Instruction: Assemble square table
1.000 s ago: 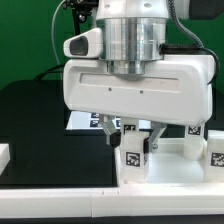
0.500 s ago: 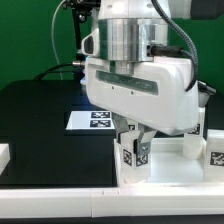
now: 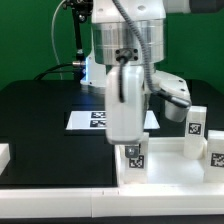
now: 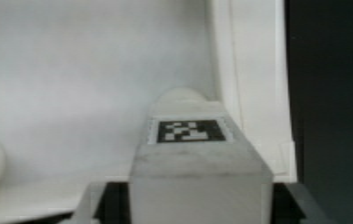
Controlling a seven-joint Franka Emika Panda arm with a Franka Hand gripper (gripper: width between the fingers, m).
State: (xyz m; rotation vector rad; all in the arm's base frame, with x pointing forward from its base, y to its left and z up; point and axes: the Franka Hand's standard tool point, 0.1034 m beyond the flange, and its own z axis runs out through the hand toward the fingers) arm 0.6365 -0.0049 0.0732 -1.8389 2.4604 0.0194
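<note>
Tool [image 3: 132, 140] clamped on a tagged leg [image 4: 194, 150], held upright over the slab [image 3: 165, 165] at its corner toward the exterior view's left. Leg looks light, rigid, smooth plastic; grip on flat sides suits. Other legs [image 3: 196, 123] stand on the slab nearby.

The bench [image 3: 35, 110] is black, with a white strip along its near edge. On it lies the marker board [image 3: 88, 120], flat, at the middle; at the exterior view's right lies the large white square slab [image 3: 175, 165], and a plain white block [image 3: 4, 155] sits at the exterior view's left edge, well apart from both.
</note>
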